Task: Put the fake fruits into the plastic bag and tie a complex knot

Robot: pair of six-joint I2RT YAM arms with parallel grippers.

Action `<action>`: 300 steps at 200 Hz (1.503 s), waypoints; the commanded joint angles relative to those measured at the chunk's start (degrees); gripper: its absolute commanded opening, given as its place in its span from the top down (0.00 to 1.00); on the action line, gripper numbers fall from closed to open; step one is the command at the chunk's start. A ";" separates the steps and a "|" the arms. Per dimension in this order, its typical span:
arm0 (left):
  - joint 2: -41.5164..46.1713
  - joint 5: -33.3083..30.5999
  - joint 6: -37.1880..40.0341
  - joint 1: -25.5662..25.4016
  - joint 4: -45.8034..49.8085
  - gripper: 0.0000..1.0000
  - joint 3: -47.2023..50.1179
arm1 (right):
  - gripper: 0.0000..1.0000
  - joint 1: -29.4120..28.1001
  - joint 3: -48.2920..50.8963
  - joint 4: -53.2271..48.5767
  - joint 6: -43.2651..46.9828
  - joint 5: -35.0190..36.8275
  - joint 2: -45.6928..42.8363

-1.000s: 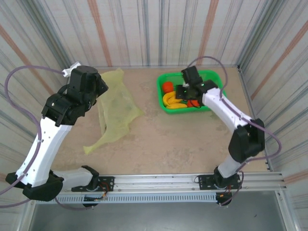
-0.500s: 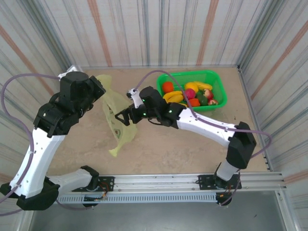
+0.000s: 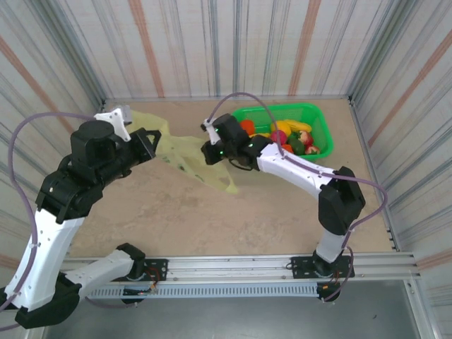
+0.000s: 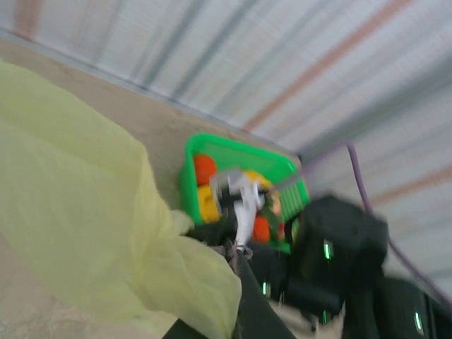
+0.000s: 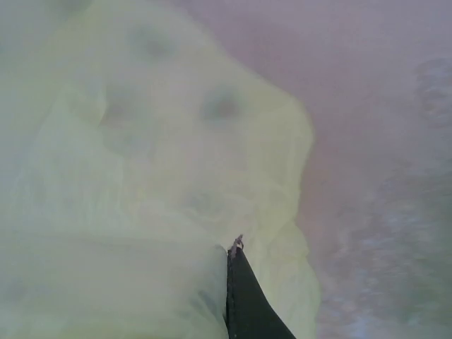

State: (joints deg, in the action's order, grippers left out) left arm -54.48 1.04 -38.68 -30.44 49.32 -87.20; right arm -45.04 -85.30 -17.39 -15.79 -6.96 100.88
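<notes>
The plastic bag (image 3: 185, 150), thin yellow-green and empty-looking, hangs stretched above the table between both grippers. My left gripper (image 3: 147, 143) is shut on its left edge, and the film drapes over one finger in the left wrist view (image 4: 236, 251). Shut on the bag's right part, my right gripper (image 3: 210, 152) has a loose corner drooping below it. Up close, the plastic bag (image 5: 155, 176) folds around the right gripper (image 5: 232, 247). The fake fruits (image 3: 286, 138), among them bananas, an orange and red pieces, lie in the green basket (image 3: 282, 108). No knot is visible.
The green basket (image 4: 185, 183) stands at the back right, just behind the right arm's forearm (image 3: 296, 166). Corrugated striped walls enclose the table on three sides. Bare tan tabletop (image 3: 212, 219) lies in front of the bag.
The right gripper swung from the basket across to the bag and closed on it. The bag has shifted right, now spread between both grippers.
</notes>
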 commanded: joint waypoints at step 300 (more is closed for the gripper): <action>9.85 -8.39 18.20 -1.22 -11.68 1.00 21.94 | 1.00 11.21 -6.28 -5.77 -19.20 -32.81 -5.08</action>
State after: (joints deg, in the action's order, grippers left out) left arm -44.25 -12.95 -21.28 -31.51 36.34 -58.15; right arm -35.46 -87.79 -19.38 -37.21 -36.58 94.85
